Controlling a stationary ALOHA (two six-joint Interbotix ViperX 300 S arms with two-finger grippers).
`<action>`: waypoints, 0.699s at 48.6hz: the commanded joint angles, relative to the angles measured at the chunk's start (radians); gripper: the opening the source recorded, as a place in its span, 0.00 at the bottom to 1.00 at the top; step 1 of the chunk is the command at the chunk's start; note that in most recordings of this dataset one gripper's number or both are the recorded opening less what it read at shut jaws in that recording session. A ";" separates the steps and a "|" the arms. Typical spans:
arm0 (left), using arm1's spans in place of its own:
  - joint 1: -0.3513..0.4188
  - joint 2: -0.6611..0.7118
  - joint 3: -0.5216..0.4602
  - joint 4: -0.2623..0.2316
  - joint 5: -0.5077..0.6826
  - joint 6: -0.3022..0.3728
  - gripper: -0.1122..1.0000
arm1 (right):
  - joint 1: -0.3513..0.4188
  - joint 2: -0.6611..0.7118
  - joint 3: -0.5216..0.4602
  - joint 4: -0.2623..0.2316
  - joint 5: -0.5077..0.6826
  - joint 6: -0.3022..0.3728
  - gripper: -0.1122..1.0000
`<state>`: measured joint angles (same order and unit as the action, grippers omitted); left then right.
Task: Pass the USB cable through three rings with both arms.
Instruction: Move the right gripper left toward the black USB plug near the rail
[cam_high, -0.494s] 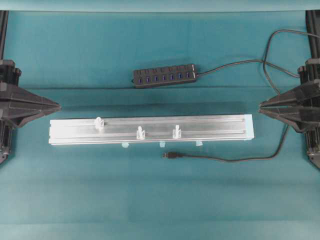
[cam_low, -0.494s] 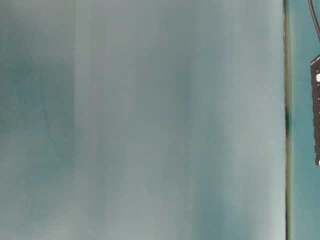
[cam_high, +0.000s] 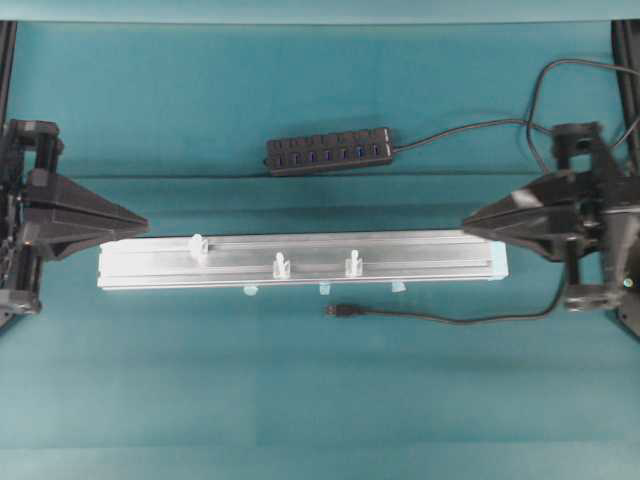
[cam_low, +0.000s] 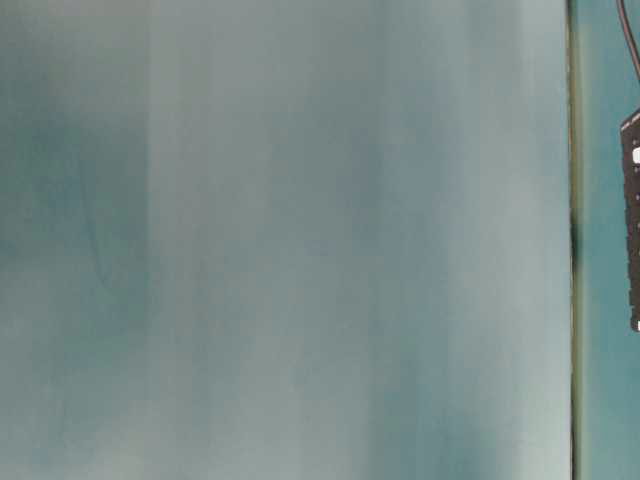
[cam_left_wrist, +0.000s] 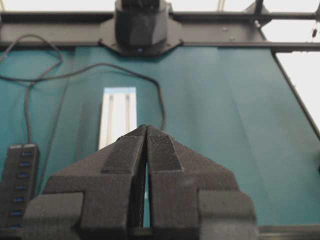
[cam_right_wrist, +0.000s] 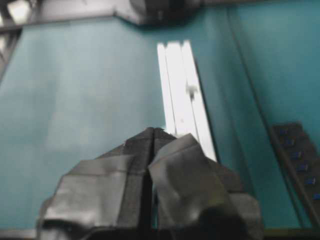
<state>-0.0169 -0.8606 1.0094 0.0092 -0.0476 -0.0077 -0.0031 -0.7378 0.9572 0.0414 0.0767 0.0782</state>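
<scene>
The left gripper (cam_high: 143, 219) has its jaws pressed together with nothing between them, its pointed tip hovering just off the left end of the silver rail (cam_high: 420, 252); seen from the left wrist, the closed wedge (cam_left_wrist: 146, 131) points along the rail (cam_left_wrist: 119, 117) toward the far side. The right gripper (cam_high: 466, 222) is likewise closed on nothing, its tip over the rail's right end, and from the right wrist the closed fingers (cam_right_wrist: 155, 134) sit right at the near end of the rail (cam_right_wrist: 179, 85), though that view is blurred. The three rings (cam_high: 281, 264) stand upright on the rail, one near the left end and two closer together toward the middle. The USB cable (cam_high: 470, 319) lies on the teal table (cam_high: 300, 400) just in front of the rail, apart from both grippers, its plug (cam_high: 341, 311) resting below the rail's middle and its cord curving off toward the right arm. Behind the rail lies a black hub strip (cam_high: 328, 152) with blue sockets. The table-level view shows mostly a blurred teal surface.
</scene>
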 joint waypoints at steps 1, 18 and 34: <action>0.015 0.005 -0.037 0.003 -0.002 -0.002 0.12 | 0.002 0.035 -0.055 0.005 0.035 0.009 0.01; 0.021 -0.002 -0.052 0.002 0.003 -0.003 0.12 | 0.021 0.176 -0.178 0.003 0.264 0.009 0.44; 0.020 -0.002 -0.061 0.003 0.005 -0.002 0.12 | 0.026 0.367 -0.299 -0.002 0.480 0.005 0.54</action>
<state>0.0031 -0.8636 0.9756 0.0107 -0.0368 -0.0092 0.0184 -0.4050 0.7148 0.0414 0.5170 0.0798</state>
